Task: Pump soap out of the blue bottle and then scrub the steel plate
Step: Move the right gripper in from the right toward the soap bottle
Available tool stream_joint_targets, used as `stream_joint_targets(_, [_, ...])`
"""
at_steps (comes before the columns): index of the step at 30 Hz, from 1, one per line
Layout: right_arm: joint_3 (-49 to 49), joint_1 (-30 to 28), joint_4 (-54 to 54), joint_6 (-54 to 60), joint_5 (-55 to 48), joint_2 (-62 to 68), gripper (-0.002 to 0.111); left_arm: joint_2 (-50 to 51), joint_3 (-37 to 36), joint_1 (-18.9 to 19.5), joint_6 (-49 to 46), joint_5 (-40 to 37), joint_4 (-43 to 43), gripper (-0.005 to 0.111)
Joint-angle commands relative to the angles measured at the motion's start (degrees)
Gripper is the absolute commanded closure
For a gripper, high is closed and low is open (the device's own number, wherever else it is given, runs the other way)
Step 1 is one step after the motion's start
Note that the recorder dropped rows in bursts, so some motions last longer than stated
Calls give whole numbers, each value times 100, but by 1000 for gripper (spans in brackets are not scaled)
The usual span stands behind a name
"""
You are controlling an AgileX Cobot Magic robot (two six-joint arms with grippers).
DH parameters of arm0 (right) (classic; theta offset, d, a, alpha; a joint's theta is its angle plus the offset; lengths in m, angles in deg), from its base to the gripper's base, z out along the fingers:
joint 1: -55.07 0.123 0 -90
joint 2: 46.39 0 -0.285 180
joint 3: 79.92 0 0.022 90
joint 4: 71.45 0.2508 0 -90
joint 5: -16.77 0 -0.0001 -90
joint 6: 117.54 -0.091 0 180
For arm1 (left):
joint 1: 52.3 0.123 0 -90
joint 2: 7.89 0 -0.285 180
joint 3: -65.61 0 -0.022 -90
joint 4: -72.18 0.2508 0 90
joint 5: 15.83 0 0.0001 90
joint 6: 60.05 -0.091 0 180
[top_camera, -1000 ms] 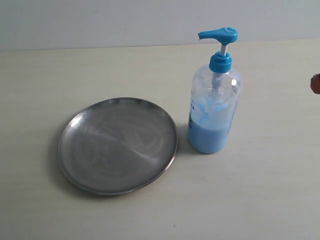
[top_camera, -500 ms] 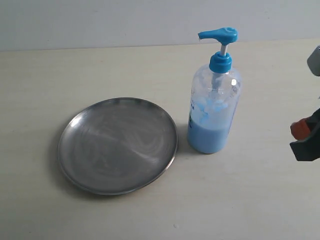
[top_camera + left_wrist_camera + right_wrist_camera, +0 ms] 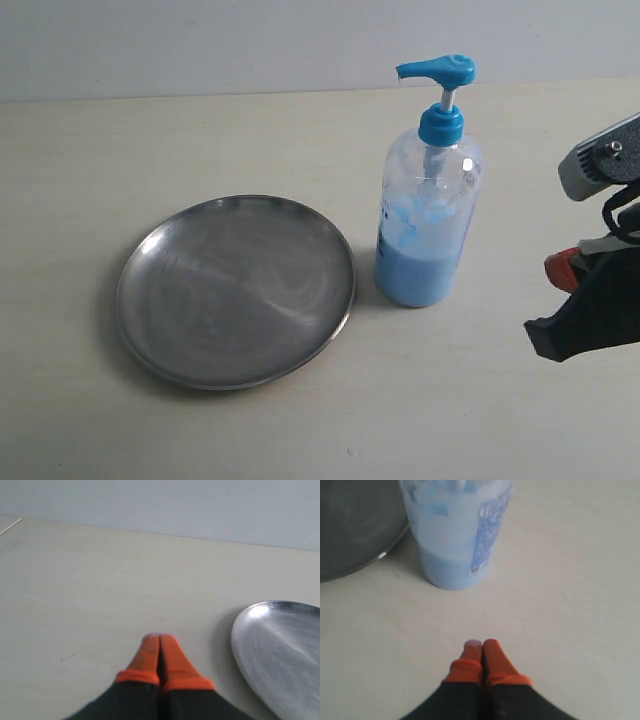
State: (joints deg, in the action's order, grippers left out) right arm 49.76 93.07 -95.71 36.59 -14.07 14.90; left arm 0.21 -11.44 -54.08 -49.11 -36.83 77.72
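Since a second ago the right end effector [image 3: 563, 271] has come in from the right edge of the exterior view, where only a sliver of it showed before; now its grey wrist part, orange tip and black body all stand in view, to the right of the bottle [image 3: 428, 230] and apart from it. Neither the bottle nor the plate [image 3: 235, 290] has shifted.

Seen from the right wrist, the orange fingertips [image 3: 492, 655] are pressed together with nothing between them, so this end effector is closed and empty. Bare tabletop [image 3: 150, 140] lies between the tips and the foot of the bottle.

Upright on the tabletop, the bottle stands just to the right of the plate in the exterior view, with a narrow strip of tabletop between the two. Its blue pump head [image 3: 440, 70] is raised, with the spout pointing left. Light blue soap [image 3: 415, 275] fills the lower part, and some clings higher up the inside of the clear wall.

Lying flat, the plate is grey and shiny, with pale swirl marks across its face.

The left end effector [image 3: 159, 642] shows only in its own wrist view. Its orange tips are shut tight on nothing, and the rim of the plate lies near it but apart.
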Motion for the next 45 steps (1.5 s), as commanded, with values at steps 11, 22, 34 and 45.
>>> stream_joint_targets(11, [-267,334,-3122,-3527,1379,944,108,-31,-16,10,-4,60,-15,107])
stream_joint_targets(22, [164,334,729,705,-175,1017,108,-31,-16,10,-4,60,-15,107])
stream_joint_targets(34, [-567,334,1661,780,2799,1044,108,-31,-16,10,-4,60,-15,107])
stream_joint_targets(45, [-1193,334,4782,3501,5251,1733,108,-31,-16,10,-4,60,-15,107])
